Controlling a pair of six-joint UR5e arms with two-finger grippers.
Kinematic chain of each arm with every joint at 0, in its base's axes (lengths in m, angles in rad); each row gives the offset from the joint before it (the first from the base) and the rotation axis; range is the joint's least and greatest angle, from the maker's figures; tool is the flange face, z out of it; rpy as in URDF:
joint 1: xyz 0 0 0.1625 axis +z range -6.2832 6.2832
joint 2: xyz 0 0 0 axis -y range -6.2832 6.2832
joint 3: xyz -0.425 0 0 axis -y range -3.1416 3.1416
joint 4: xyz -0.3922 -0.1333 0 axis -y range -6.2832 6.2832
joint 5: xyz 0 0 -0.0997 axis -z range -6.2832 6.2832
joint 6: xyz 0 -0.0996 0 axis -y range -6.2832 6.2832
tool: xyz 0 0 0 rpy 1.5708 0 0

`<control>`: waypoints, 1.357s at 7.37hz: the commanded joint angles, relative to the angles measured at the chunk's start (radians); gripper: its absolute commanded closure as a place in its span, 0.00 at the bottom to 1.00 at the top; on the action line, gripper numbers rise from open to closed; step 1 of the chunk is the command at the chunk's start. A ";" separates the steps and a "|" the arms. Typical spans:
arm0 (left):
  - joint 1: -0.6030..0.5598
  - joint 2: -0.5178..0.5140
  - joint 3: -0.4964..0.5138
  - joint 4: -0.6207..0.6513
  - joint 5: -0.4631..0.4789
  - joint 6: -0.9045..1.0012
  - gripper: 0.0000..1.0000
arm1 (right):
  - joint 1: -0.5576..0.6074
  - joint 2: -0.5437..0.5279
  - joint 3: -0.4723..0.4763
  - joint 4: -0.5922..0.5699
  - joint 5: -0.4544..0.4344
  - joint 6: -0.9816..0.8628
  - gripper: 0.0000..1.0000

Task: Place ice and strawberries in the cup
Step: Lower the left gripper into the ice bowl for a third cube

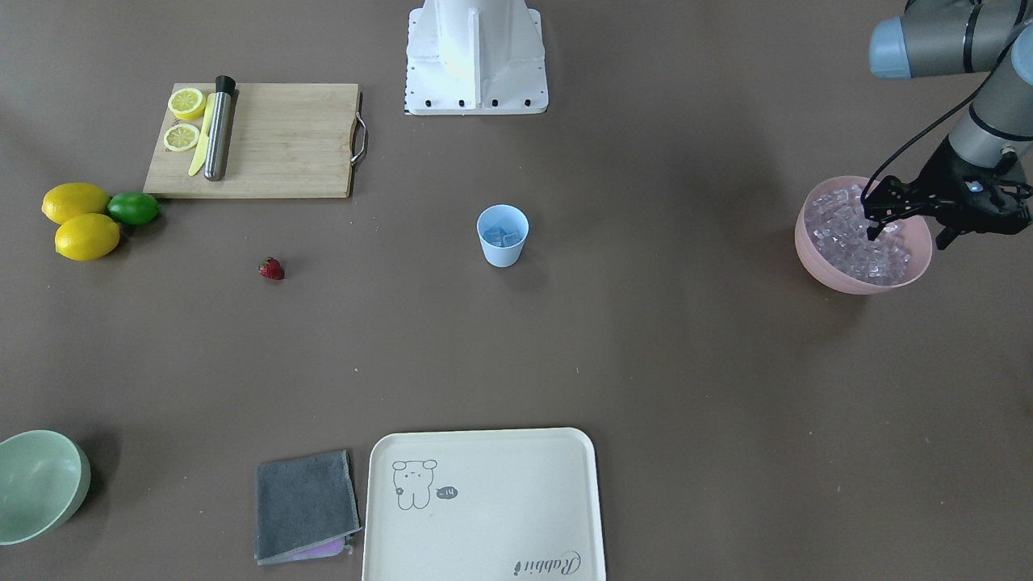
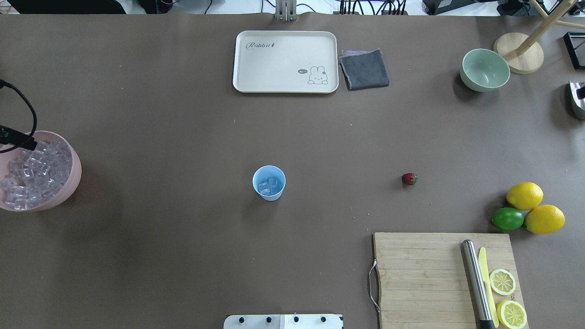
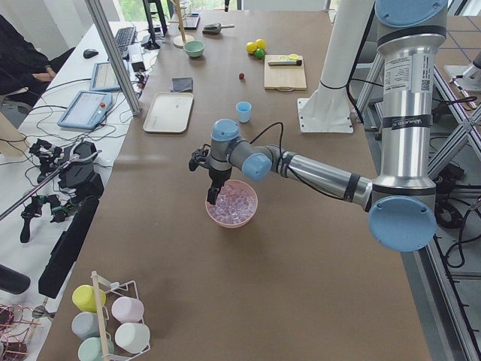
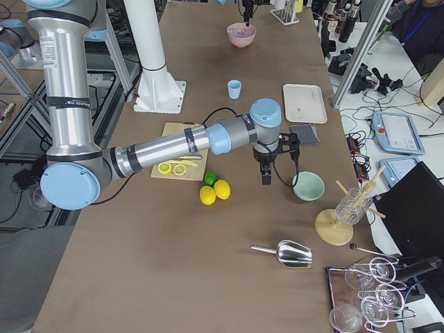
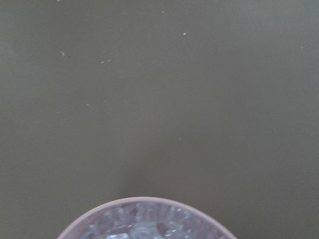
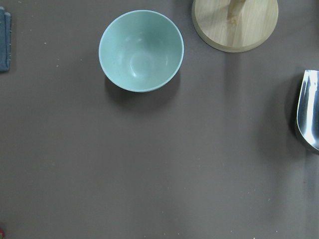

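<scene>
The light blue cup (image 1: 502, 242) stands mid-table with a few ice cubes (image 2: 268, 185) in it. The pink bowl (image 1: 807, 242) at the robot's left end is full of ice (image 1: 847, 234). My left gripper (image 1: 908, 237) is open over this bowl, both fingertips still above the ice. The strawberry (image 1: 271, 269) lies alone on the table, between the cup and the lemons. My right gripper (image 4: 266, 173) hangs above the table near the pale green bowl (image 4: 307, 186); it is open.
A wooden cutting board (image 2: 434, 274) holds a steel muddler, a yellow knife and lemon halves. Two lemons (image 2: 524, 195) and a lime (image 2: 507, 219) lie beside it. A cream tray (image 2: 285, 61) and grey cloth (image 2: 364, 68) sit at the far edge. A metal scoop (image 6: 309, 114) lies right.
</scene>
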 commanded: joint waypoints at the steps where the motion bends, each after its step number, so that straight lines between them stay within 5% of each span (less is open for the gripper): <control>1: -0.004 0.017 0.007 0.000 -0.040 0.005 0.03 | -0.014 0.010 -0.001 -0.003 -0.004 -0.001 0.00; 6: 0.075 0.014 0.023 -0.010 -0.029 0.020 0.22 | -0.014 0.000 0.003 -0.005 -0.007 -0.001 0.00; 10: 0.097 0.061 0.024 -0.059 -0.040 0.089 0.22 | -0.003 -0.003 0.007 -0.005 -0.009 -0.002 0.00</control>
